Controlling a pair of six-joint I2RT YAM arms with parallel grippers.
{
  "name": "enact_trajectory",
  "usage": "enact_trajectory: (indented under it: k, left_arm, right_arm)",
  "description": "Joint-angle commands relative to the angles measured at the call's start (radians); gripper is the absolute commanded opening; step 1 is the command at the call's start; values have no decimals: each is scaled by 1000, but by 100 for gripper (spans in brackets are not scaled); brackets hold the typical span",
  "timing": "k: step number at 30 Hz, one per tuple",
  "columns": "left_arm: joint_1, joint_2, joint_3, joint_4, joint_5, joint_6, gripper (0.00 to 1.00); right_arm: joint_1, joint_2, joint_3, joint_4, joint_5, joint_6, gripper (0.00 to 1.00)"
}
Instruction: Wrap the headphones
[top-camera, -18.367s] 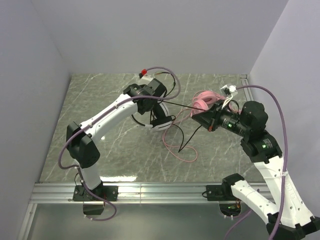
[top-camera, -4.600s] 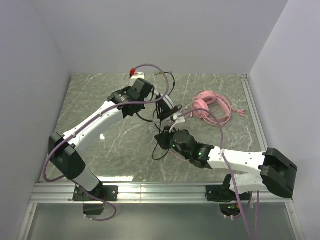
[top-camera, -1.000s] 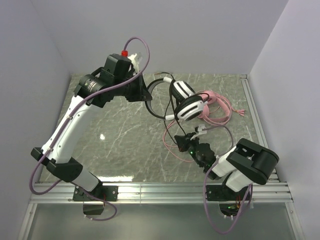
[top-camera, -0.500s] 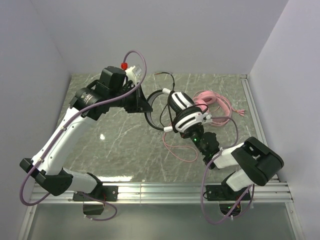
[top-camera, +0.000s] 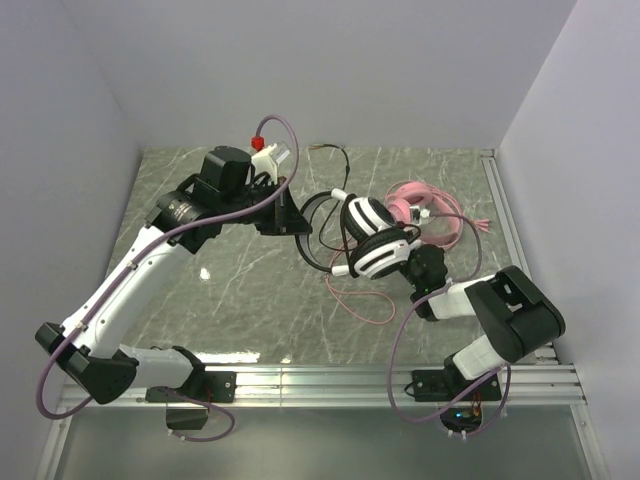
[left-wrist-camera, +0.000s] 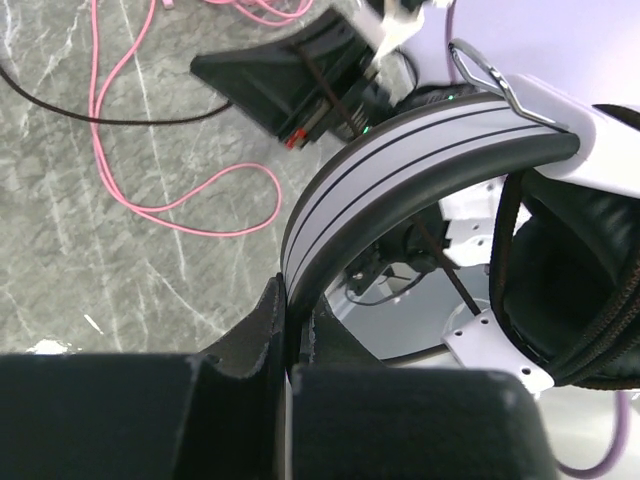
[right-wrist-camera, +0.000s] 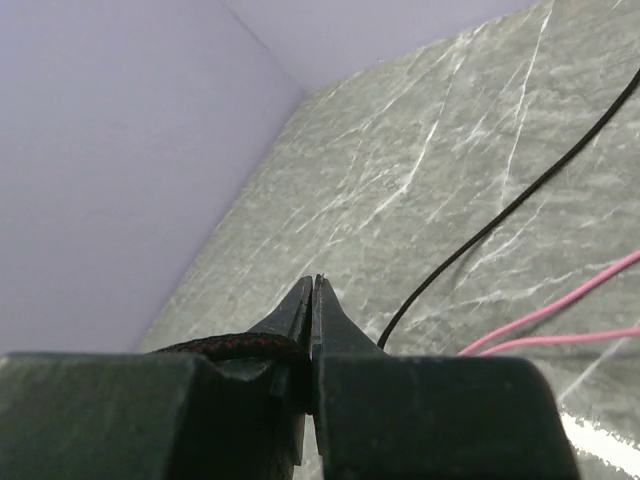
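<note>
My left gripper (top-camera: 297, 222) is shut on the grey-striped headband (left-wrist-camera: 400, 165) of the black and white headphones (top-camera: 372, 238) and holds them above the table. Black cable loops lie over the ear cup (left-wrist-camera: 575, 285). The right gripper (top-camera: 412, 260) sits just right of the ear cups, shut on a black braided cable (right-wrist-camera: 228, 346) that runs off to the left of its jaws. More black cable (right-wrist-camera: 505, 212) trails across the marble. The pink headphones (top-camera: 410, 198) lie at the back right, and their pink cable (top-camera: 362, 298) loops toward the front.
Grey walls close the marble table (top-camera: 230, 290) on the left, back and right. A metal rail (top-camera: 300, 378) runs along the near edge. Pink cable (left-wrist-camera: 190, 205) lies below the held headset, and pink cable ends (top-camera: 478, 223) reach the right edge.
The left arm has carried the black and white headphones down and toward the front. The right gripper has moved back and right, up beside the ear cups, still shut on the cable.
</note>
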Motion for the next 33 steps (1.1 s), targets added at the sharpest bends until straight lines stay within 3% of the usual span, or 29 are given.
enact_trajectory:
  k: [1, 5, 12, 27, 33]
  left_arm:
    - [-10, -90, -8, 105, 197, 20, 0]
    - [-10, -97, -51, 92, 203, 56, 0]
    - [-10, -93, -100, 95, 164, 60, 0]
    - [-56, -52, -102, 78, 115, 65, 0]
    - [-88, -18, -71, 45, 63, 59, 0]
  right_arm:
    - [-61, -10, 61, -108, -27, 38, 6]
    - [-91, -52, 103, -197, -34, 25, 7]
    - [-110, -73, 118, -166, -18, 64, 15]
    - [-113, -196, 143, -175, 176, 7, 29]
    - [-114, -242, 155, -178, 253, -50, 29]
